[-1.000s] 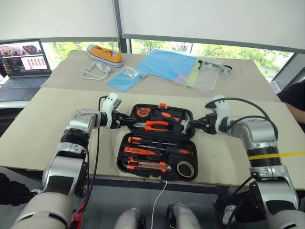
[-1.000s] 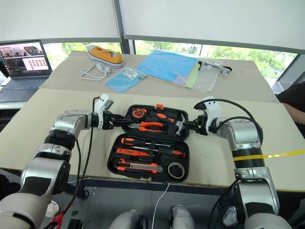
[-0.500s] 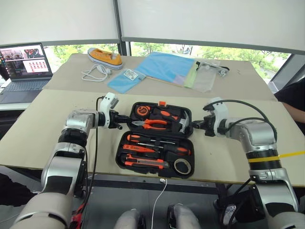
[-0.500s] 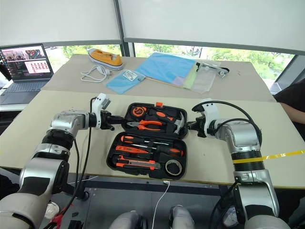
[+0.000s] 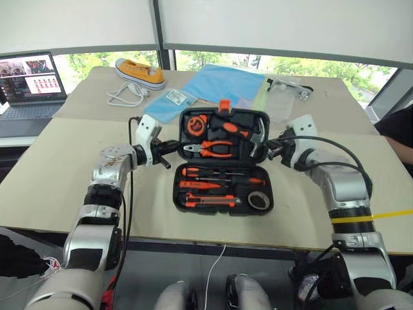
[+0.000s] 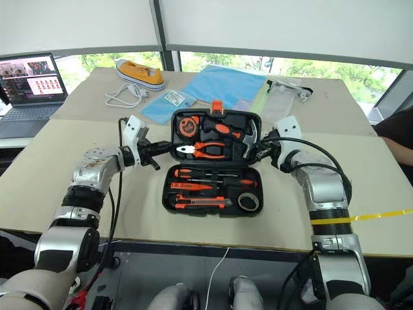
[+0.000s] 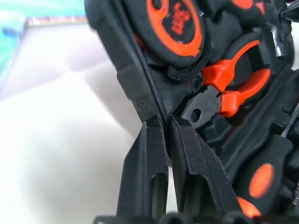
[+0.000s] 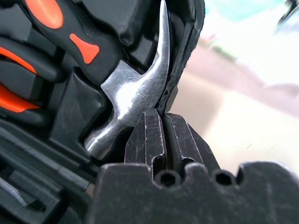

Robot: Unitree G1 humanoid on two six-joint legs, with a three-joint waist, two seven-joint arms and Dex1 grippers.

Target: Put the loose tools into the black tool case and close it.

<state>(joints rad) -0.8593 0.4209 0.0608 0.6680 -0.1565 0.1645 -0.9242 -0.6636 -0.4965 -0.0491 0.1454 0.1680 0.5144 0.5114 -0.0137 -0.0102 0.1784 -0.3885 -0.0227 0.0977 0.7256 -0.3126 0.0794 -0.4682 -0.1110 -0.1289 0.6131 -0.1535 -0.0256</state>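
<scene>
The black hinged plastic tool case (image 5: 222, 158) sits between the two grippers with its lid half raised. The left gripper (image 7: 163, 123) has its two black fingers pressed together on the lid's thin left edge, just beside the nose of the orange-handled pliers (image 7: 226, 88); the right gripper (image 8: 161, 119) pinches the lid's right edge the same way, right by the steel hammer head (image 8: 135, 100). The orange-and-black screwdrivers (image 5: 219, 173), the utility knife (image 5: 210, 201) and the small dark tape roll (image 5: 259, 201) already lie in the moulded slots of the lower half, below and between both grippers. The case looks stiff and fairly heavy with tools in the lid, so the lid will likely swing as one rigid piece about its hinge; the rim is narrow and smooth, so a grip there could slip, and even hold on both side edges seems the safest. The case rests on a flat beige tabletop (image 5: 58, 161); farther beyond the grippers lie blue folders (image 5: 222, 84), a yellow shoe (image 5: 140, 72) and a laptop (image 5: 29, 84), below a window.
</scene>
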